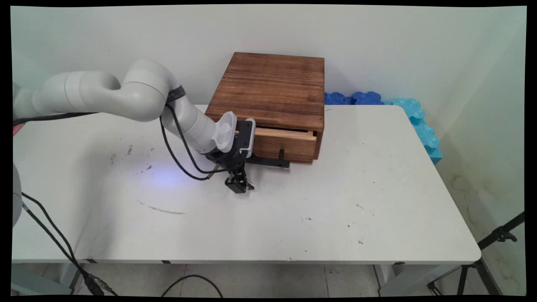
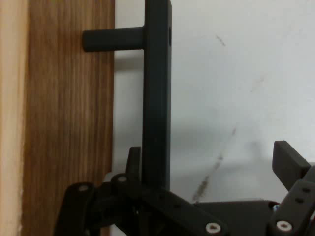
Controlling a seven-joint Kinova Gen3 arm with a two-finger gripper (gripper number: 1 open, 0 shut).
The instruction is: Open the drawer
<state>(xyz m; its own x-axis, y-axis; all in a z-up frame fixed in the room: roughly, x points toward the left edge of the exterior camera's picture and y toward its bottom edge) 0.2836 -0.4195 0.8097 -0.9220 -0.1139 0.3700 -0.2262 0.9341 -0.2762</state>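
the black two-finger end effector (image 1: 239, 184) is hanging low over the white worktop (image 1: 293, 209), pointing down at it, with its fingers standing apart; in the hand view one finger (image 2: 290, 162) is showing at the right and the other (image 2: 133, 160) is sitting at the left, just beside the black bar handle (image 2: 156, 98). nothing is lying between the fingers but the handle and bare worktop, and the handle is running along the left finger's inner side, so close that contact cannot be told. just behind the end effector, toward the wall, the dark brown wooden drawer box (image 1: 272, 88) is standing on the worktop, and its single wooden drawer (image 1: 285, 144) is sitting slightly pulled out, a strip of pale inner wood showing along its top edge. the handle (image 1: 268, 161) is standing off the drawer front on short black posts, low on the front and near the worktop. black cables (image 1: 180, 155) are looping down from the white arm (image 1: 138, 94) to the left of the end effector. well beyond the box and to the end effector's right, blue foam pieces with wavy edges (image 1: 415, 119) are lying between the worktop's far corner and the wall.
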